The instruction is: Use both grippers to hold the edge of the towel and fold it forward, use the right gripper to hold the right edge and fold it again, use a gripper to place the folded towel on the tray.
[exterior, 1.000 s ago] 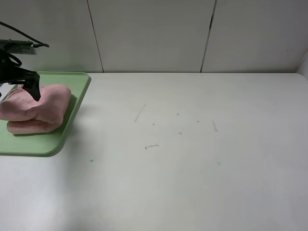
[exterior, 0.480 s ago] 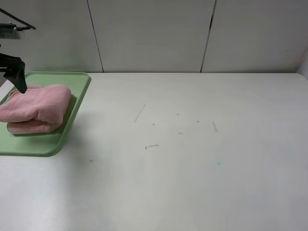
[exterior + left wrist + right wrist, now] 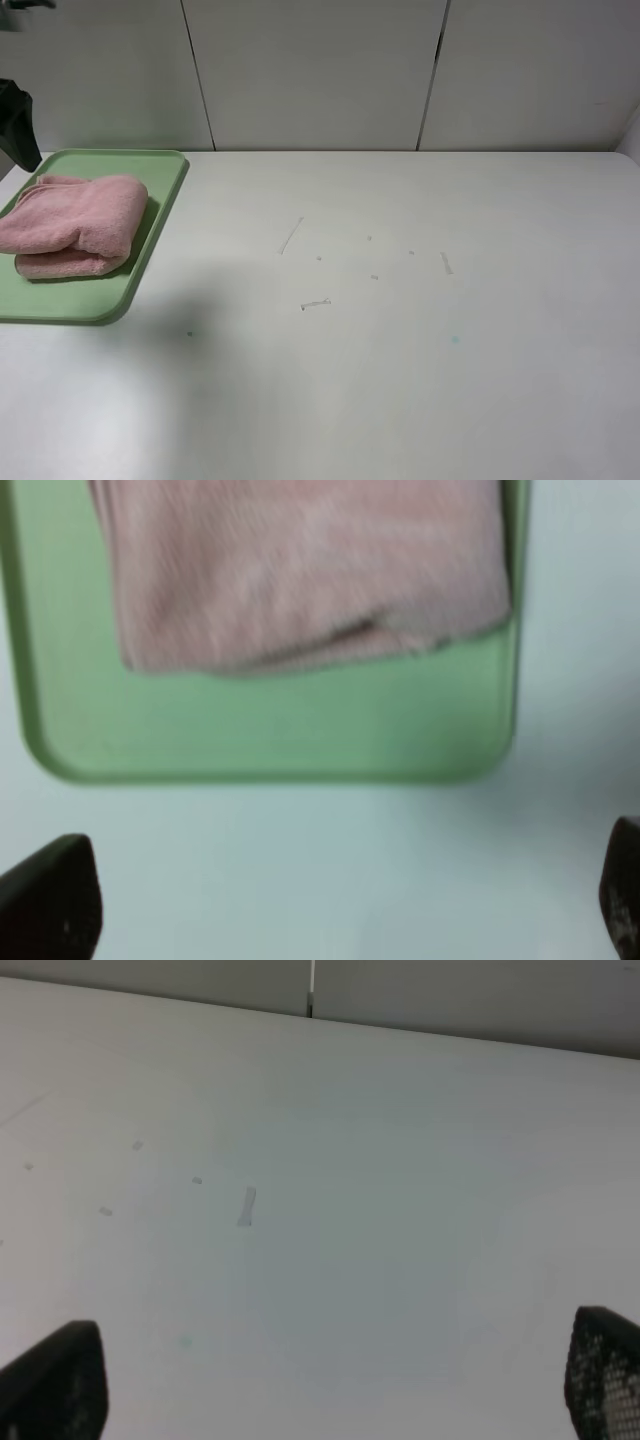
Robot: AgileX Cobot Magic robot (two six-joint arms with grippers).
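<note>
Because the white table (image 3: 400, 330) takes up nearly the whole scene, everything that matters sits crowded into its far left corner. Most of that surface carries only a few faint scuffs and specks near the middle, so nothing stands in the way of either arm. At the far left lies the green tray (image 3: 160, 215), and on it rests the pink towel (image 3: 75, 225), folded into a thick bundle with its rounded fold turned toward the right rim. It lies wholly inside the rim, which suggests the placing step is done and the task is all but finished. Above the tray's far left corner hangs the left gripper (image 3: 330, 900), clear of the cloth; its claw stands wide and holds nothing, as it should once the bundle is let go. Over bare table on the right, the right gripper (image 3: 330, 1385) likewise has its claw spread wide and empty, well apart from the tray.
</note>
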